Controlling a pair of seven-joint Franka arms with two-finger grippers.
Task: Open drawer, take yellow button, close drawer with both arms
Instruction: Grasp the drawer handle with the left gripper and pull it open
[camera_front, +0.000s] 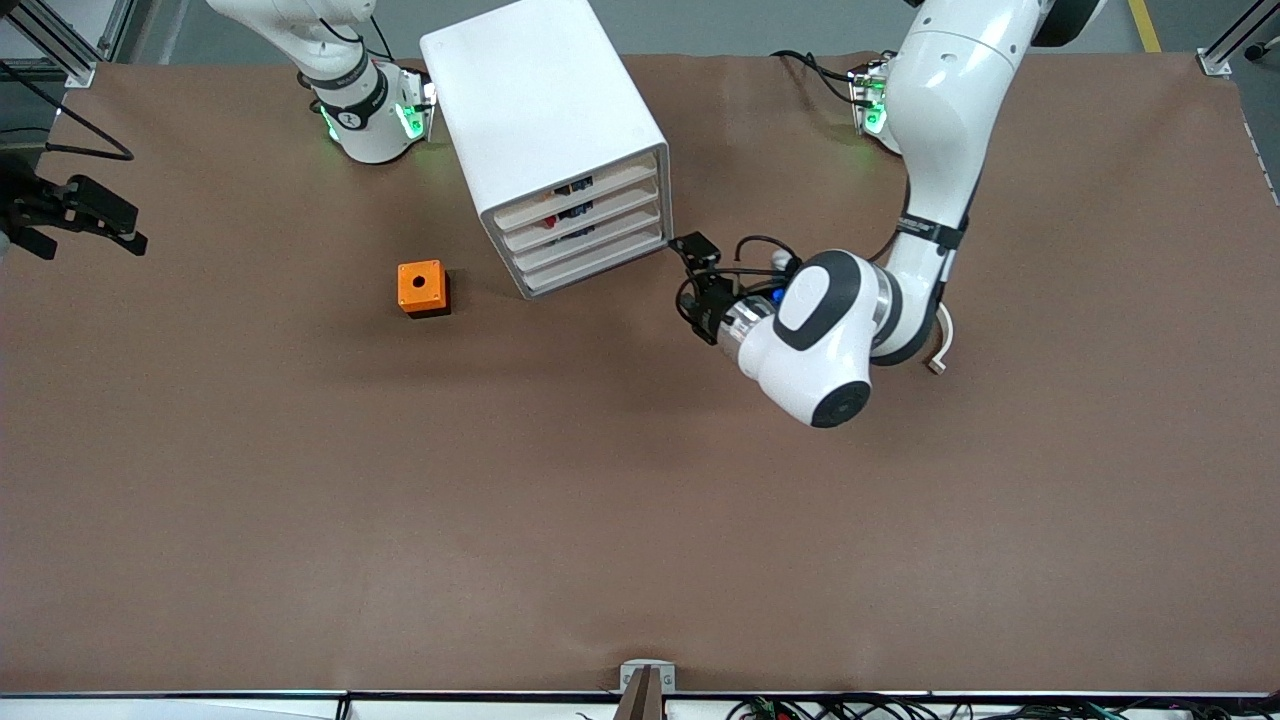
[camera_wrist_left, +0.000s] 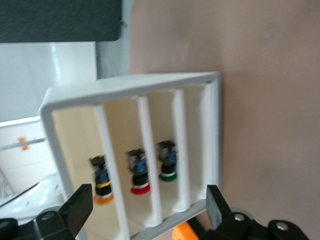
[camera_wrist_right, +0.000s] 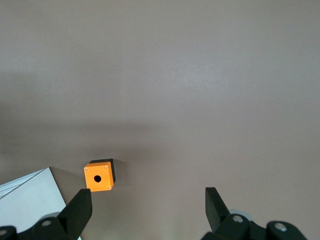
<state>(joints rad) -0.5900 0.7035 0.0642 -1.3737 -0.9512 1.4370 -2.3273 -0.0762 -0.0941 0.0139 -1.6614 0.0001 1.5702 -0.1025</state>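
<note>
White drawer (camera_front: 585, 199) shut; our left gripper (camera_wrist_left: 147, 205), wide open and empty at the cabinet's (camera_front: 530, 90) four o'clock, may catch a wrong neighbouring front and miss the button (camera_wrist_left: 103, 192). The right gripper (camera_wrist_right: 147, 205), open and empty, waits over the table's (camera_front: 640, 520) nine o'clock.

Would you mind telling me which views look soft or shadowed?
Front view: sharp; the cabinet and left arm cast soft shadows on the table. Left wrist view: the buttons look slightly blurred. Right wrist view: a dim band lies beside the orange cube.

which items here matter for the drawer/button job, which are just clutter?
Job:
- cabinet with its four drawers, all shut
- orange-capped button inside
- left gripper, jaws open, in front of the drawers
- right gripper, open, above the table

Lying about:
- orange cube
- red-capped button
- green-capped button
</note>
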